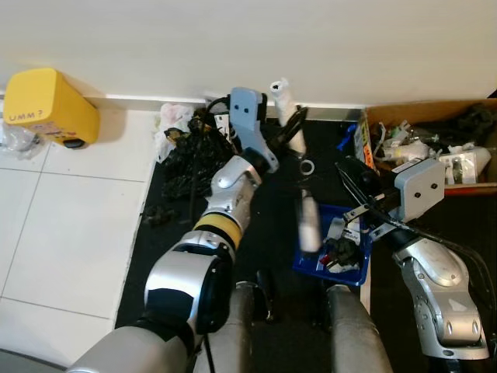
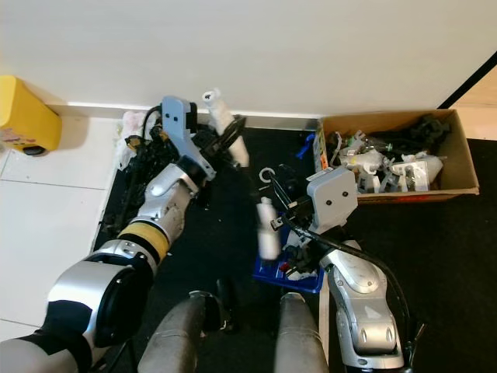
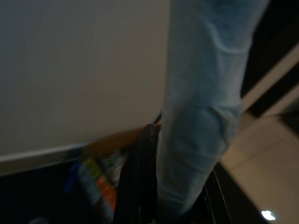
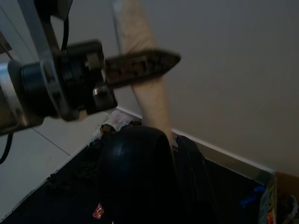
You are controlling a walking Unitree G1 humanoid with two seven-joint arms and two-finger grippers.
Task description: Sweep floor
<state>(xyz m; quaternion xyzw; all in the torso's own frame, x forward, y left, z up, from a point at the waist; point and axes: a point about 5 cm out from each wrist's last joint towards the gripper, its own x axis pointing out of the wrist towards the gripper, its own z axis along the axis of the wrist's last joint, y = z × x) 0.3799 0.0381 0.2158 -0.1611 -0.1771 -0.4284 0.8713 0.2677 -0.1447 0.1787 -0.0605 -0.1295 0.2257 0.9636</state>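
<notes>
Around: yellow bin [image 1: 53, 106] at wall on white tile; black trash heap [image 1: 185, 155] and cardboard box [image 2: 396, 159] of clutter along baseboard; blue dustpan [image 1: 335, 250] on dark mat.

Left gripper [image 1: 289, 128] near wall, jaws clenched on white broom handle [image 1: 289, 115]. Right gripper [image 1: 351, 185] over dustpan; cannot tell its grip.

Handle pale, blurred, tilted, running down to dustpan.

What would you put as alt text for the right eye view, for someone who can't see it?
The robot's left gripper holds a white handle near the wall, above a black mat. Its right gripper reaches over a blue dustpan beside a cardboard box of clutter. A yellow bin sits far left.
</notes>
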